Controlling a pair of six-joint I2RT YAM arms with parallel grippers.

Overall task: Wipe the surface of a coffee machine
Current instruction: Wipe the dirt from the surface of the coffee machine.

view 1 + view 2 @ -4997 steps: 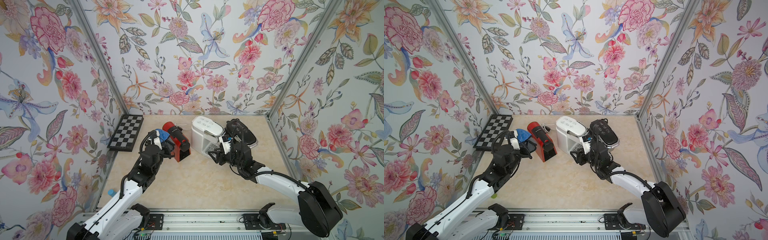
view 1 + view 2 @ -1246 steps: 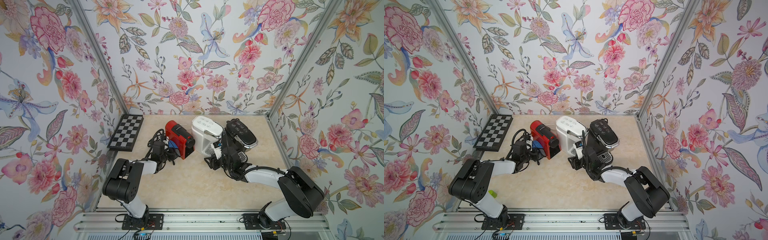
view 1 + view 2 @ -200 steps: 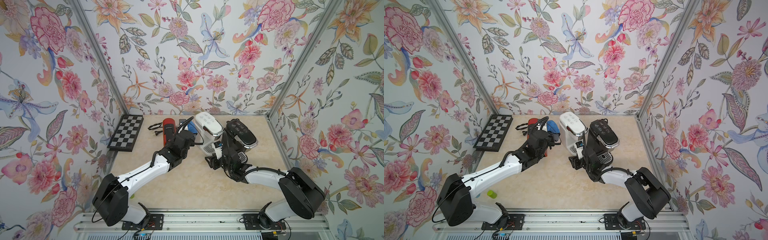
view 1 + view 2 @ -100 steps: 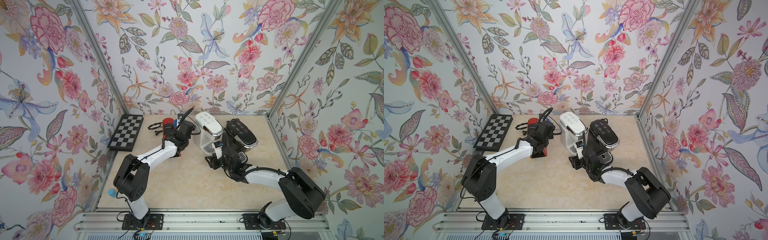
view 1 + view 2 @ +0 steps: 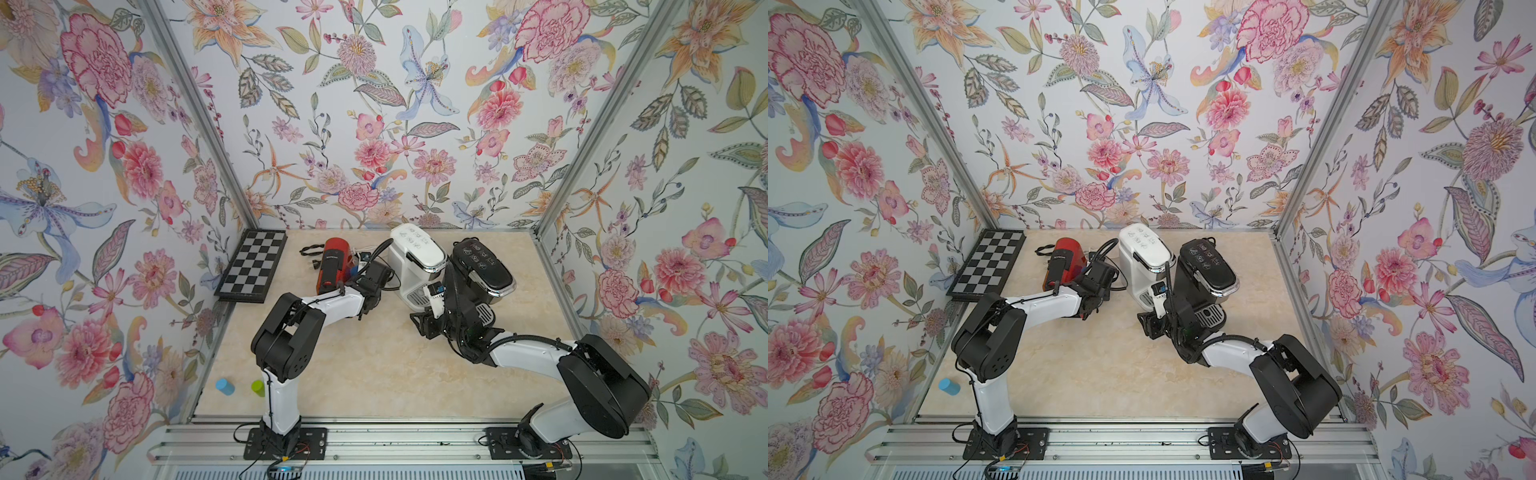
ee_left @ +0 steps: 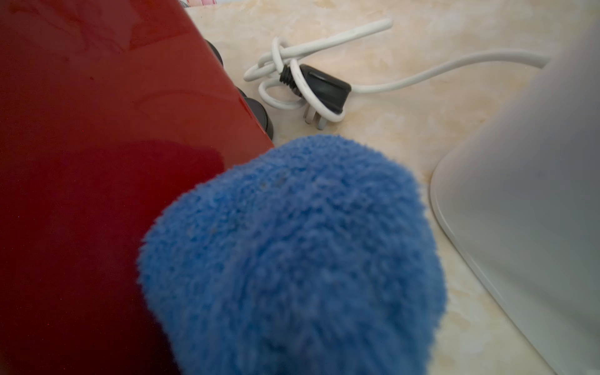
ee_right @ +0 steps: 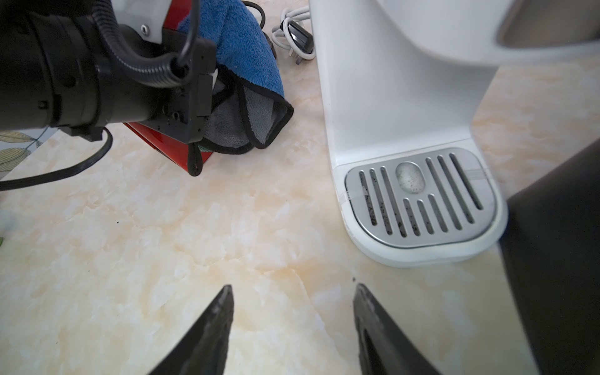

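Three coffee machines stand at the back of the table: a red one (image 5: 332, 266), a white one (image 5: 415, 253) and a black one (image 5: 482, 266). My left gripper (image 5: 371, 272) sits between the red and white machines, shut on a blue cloth (image 6: 292, 259). The cloth presses against the red machine's glossy side (image 6: 97, 162) and hides the fingers. In the right wrist view the cloth (image 7: 246, 42) hangs from the left gripper, grey underside showing. My right gripper (image 7: 292, 289) is open and empty, low over the table in front of the white machine's drip tray (image 7: 418, 198).
A coiled white cord with a plug (image 6: 308, 87) lies behind the red machine, and a black cord (image 5: 309, 249) lies at the red machine's left. A chessboard (image 5: 253, 266) lies flat near the left wall. A blue cylinder (image 5: 225, 386) and a green one (image 5: 257, 387) sit near the front left.
The left arm has folded up, its elbow swinging right. The cloth has dropped from near the red machine's top to lower along its side. The right arm has moved lower.
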